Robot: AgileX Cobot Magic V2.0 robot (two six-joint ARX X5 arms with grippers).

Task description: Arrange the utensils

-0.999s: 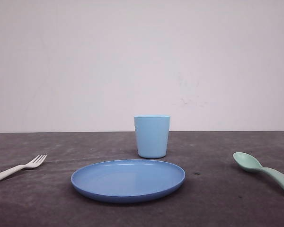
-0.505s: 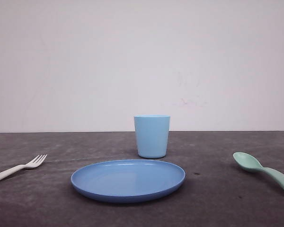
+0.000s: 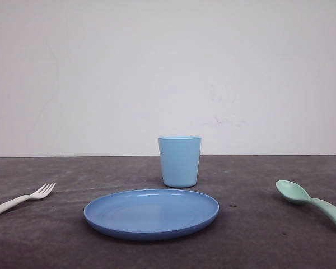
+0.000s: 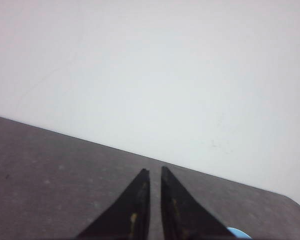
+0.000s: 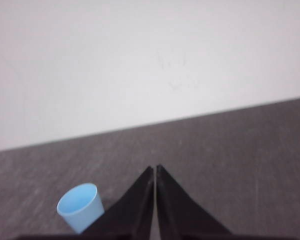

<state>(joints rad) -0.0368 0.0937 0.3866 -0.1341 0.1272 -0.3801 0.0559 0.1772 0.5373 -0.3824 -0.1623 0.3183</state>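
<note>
A white fork (image 3: pixel 22 199) lies flat on the dark table at the far left, tines pointing toward the middle. On the far right rests a mint-green spoon (image 3: pixel 311 202), its bowl toward the middle. In the left wrist view my left gripper (image 4: pixel 155 171) hovers over bare table, its black fingers nearly together with only a thin slit and nothing between them. My right gripper (image 5: pixel 155 167) is shut and empty, also over bare table, with the light blue cup (image 5: pixel 80 206) off to one side of it.
A blue round plate (image 3: pixel 151 213) sits in the middle of the dark table (image 3: pixel 257 235), with the upright light blue cup (image 3: pixel 180 161) just behind it. A white wall stands behind the table. A sliver of something blue (image 4: pixel 238 232) shows beside the left fingers.
</note>
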